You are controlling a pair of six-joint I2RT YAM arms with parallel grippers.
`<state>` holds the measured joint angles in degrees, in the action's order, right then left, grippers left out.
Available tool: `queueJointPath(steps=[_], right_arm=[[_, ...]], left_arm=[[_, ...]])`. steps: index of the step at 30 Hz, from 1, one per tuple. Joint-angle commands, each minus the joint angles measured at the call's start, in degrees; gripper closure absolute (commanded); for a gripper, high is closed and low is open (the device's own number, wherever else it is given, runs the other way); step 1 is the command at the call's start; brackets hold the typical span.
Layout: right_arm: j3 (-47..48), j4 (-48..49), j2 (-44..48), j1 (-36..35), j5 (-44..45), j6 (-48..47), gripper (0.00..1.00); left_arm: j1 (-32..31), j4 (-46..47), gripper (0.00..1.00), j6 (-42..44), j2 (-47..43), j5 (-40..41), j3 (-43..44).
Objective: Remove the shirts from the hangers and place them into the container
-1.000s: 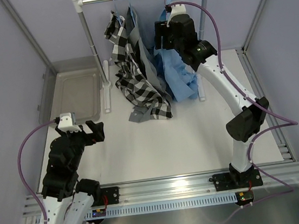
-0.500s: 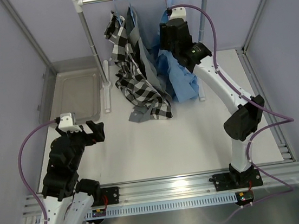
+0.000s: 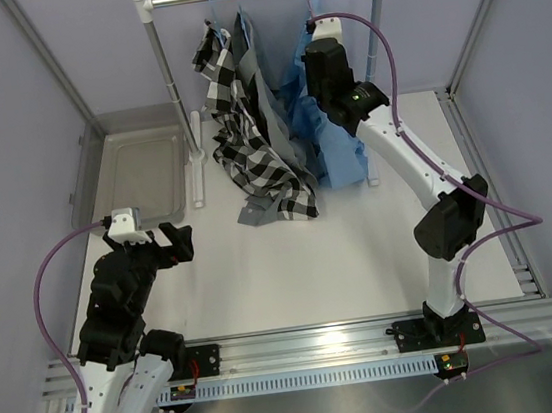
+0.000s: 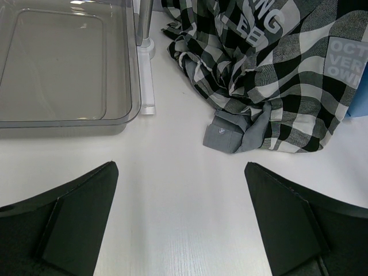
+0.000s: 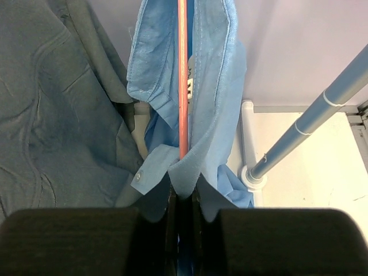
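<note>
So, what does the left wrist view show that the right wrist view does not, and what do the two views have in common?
Only the left wrist view: the shallow translucent grey plastic tray, the black-and-white checked fabric shirt hanging from the rack, and the open left gripper. Only the right wrist view: the thin pink-red wire hanger and the right gripper closed on the light blue fabric shirt. Both: that blue shirt and the plain grey fabric shirt.

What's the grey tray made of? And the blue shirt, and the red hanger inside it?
The grey tray looks like smooth see-through plastic: the table shows through it. The blue shirt is soft matte cloth, with folds and stitched edges. The red hanger is a thin frame seen edge-on, maybe coated wire or plastic.
</note>
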<state>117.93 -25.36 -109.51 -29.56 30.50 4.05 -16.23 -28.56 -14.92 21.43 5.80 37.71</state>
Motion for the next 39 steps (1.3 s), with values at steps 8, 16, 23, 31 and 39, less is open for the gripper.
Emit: queueJointPath(steps=[8,16,23,31,39], right_arm=[[2.39,3.57,11.85,-0.06,-1.40,-8.27,1.00],[-8.99,2.52,22.40,-0.15,-3.43,-7.23,1.00],[-26.07,-5.19,40.06,-0.06,-10.36,-0.10,1.00],[-21.88,-19.19,57.38,-0.06,-26.27,-3.17,1.00],[-7.82,-23.59,61.35,-0.15,-34.43,-6.51,1.00]], left_arm=[[-0.38,3.42,0.01,-0.29,0.01,-0.97,-0.62],[-0.29,3.42,0.01,-0.29,0.28,-1.41,-0.62],[-0.29,3.42,0.01,-0.11,1.51,-1.85,-0.54],[-0.29,3.42,0.01,0.06,3.26,-1.58,0.25],[-0.29,1.75,0.01,-0.82,7.40,-4.31,6.83]])
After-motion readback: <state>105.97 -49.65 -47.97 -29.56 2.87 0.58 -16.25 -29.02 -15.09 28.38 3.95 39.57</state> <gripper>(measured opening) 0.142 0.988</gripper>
